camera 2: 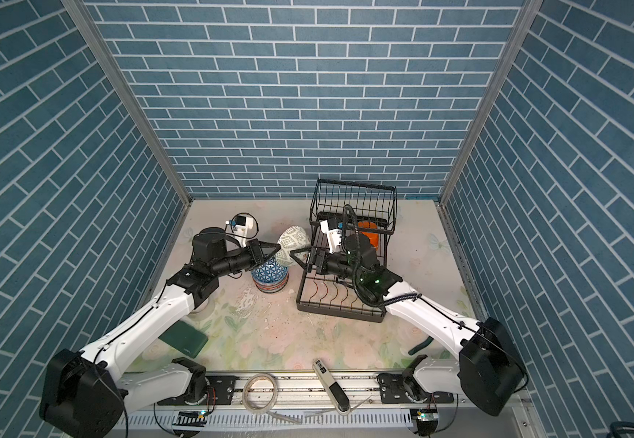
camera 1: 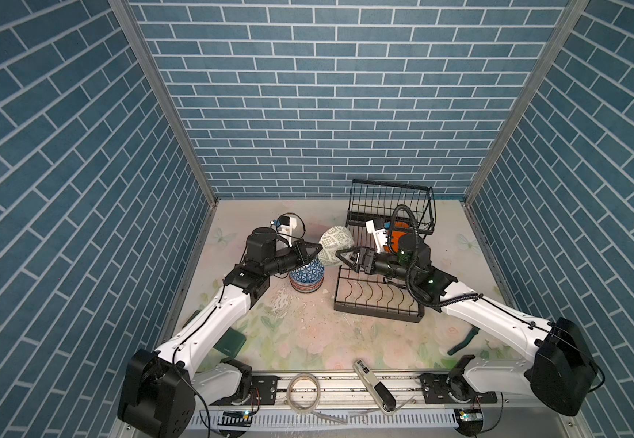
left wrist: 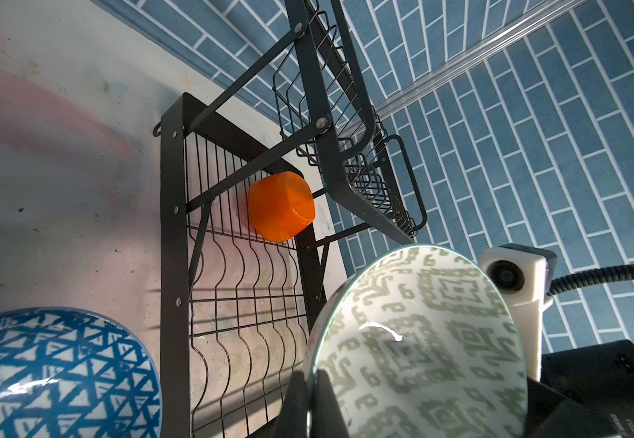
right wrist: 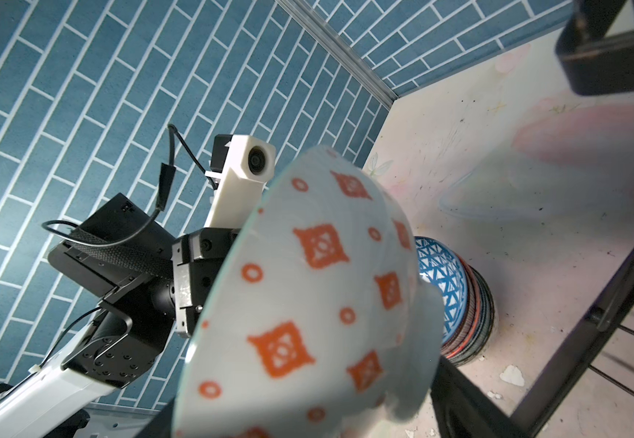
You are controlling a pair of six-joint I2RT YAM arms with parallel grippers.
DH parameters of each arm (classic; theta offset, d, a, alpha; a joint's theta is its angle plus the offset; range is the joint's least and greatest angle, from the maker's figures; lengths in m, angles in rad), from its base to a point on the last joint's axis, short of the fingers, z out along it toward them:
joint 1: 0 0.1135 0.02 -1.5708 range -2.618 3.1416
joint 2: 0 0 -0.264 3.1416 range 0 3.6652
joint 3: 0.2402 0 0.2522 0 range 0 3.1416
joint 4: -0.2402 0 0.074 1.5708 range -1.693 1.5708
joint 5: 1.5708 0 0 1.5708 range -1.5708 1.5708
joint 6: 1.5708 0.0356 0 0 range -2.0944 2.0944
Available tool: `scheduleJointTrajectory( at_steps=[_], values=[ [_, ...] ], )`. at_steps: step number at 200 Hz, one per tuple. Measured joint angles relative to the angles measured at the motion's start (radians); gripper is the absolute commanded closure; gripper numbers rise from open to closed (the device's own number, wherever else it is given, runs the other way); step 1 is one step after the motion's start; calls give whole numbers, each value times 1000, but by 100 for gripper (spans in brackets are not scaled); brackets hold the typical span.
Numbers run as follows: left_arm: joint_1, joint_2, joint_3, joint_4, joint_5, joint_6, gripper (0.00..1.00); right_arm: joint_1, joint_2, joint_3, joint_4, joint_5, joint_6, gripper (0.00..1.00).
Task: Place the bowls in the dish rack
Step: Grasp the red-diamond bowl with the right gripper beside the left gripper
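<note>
- The left gripper point(camera 1: 316, 251) is clenched on the rim of a pale bowl point(camera 1: 336, 244). It holds the bowl up on its edge in the middle of both top views, just left of the dish rack point(camera 1: 376, 313).
- The right gripper point(camera 1: 347, 259) has its jaws spread at the bowl's other side. Whether it touches the bowl cannot be told.
- The bowl looks hard, smooth and slippery, and would likely break if dropped.
- The thin rim looks like the best place to pinch.
- 1 orange bowl point(left wrist: 281, 206) sits in the rack, mid-frame in the left wrist view.
- More bowls sit in a stack point(camera 1: 306, 280), left of the rack.
</note>
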State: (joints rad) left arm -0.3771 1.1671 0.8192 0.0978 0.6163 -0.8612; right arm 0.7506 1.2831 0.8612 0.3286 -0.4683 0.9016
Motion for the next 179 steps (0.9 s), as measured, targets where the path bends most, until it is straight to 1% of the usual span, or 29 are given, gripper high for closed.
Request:
scheduleJointTrajectory(
  at_steps=[14,77,117,147,166,179],
  values=[
    [0,0,0,5,3,0,100,0,0,0,5,-1,0,17],
    [0,6,-1,13,2,0,100,0,5,10,8,-3,1,28],
    [1,7,-12,21,2,5,100,0,9,11,-8,-1,14,40],
    [1,8,-14,21,2,8,100,2,9,13,-17,2,13,44],
    [1,10,-14,21,2,11,100,2,9,13,-22,4,9,45],
    [1,14,-15,21,3,13,97,2,9,13,-29,7,9,46]
  ],
)
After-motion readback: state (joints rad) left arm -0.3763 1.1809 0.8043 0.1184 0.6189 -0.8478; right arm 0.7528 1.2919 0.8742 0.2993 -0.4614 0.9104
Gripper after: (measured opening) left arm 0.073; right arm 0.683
